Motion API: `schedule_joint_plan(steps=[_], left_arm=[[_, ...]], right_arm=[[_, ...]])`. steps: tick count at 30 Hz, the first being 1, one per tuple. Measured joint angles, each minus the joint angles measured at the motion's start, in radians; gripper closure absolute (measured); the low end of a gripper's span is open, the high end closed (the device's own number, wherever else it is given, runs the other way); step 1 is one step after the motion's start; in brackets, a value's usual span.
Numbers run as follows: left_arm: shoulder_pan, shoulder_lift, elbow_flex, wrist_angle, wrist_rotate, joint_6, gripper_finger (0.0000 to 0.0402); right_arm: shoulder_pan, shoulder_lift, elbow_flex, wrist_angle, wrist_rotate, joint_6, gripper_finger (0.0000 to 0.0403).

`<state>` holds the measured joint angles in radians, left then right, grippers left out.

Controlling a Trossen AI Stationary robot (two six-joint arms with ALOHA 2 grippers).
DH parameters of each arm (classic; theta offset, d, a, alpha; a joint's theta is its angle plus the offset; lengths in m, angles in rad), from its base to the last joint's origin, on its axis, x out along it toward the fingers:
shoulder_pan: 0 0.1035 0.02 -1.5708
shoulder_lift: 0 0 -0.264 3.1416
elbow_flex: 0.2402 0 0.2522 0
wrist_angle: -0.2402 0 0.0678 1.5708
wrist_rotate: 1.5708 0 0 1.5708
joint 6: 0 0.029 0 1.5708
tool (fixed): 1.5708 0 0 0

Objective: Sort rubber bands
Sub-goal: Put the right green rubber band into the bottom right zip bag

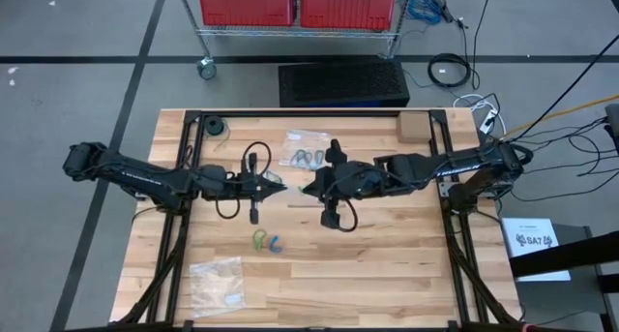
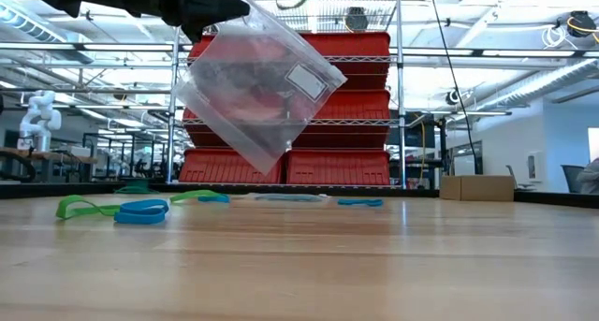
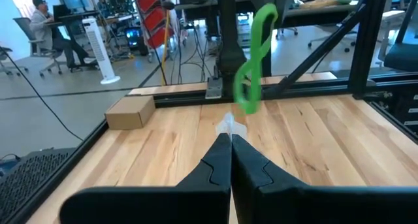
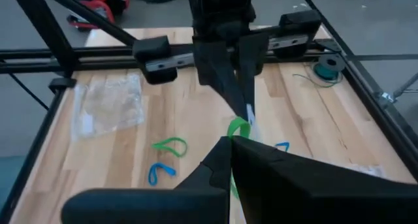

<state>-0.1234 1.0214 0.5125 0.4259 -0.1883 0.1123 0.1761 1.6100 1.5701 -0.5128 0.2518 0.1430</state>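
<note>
Wooden bench (image 1: 387,274): the left hand (image 3: 230,138) pinches a clear bag (image 2: 262,87); the right hand (image 4: 230,140) pinches a green rubber band (image 3: 255,61), light, floppy, best nipped mid-strand.

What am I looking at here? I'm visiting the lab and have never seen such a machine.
It is a robot with two dark arms over a wooden table, each ending in a two-finger gripper. One picture looks straight down, one looks level across the tabletop, and two come from cameras on the wrists. The left gripper is shut on a clear plastic bag, which hangs in the air. The right gripper faces it, shut on a green rubber band. On the table lie loose green and blue bands, two other clear bags and a cardboard box.
</note>
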Motion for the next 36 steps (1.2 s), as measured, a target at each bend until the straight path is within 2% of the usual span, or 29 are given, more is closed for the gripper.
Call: schedule_joint_plan(steps=[17, 29, 36], left_arm=[[0.000, 0.000, 0.000, 0.008, 0.000, 0.000, 0.0402], [-0.003, 0.000, 0.000, 0.015, 0.038, 0.006, 0.0402], [-0.002, 0.000, 0.000, 0.015, 0.030, 0.006, 0.0402]], right_arm=[[-0.020, 0.053, 0.001, -0.016, -0.046, 0.029, 0.0403], [-0.087, 0.087, 0.001, -0.060, -0.048, 0.029, 0.0403], [-0.095, 0.106, 0.000, -0.057, -0.104, 0.027, 0.0403]])
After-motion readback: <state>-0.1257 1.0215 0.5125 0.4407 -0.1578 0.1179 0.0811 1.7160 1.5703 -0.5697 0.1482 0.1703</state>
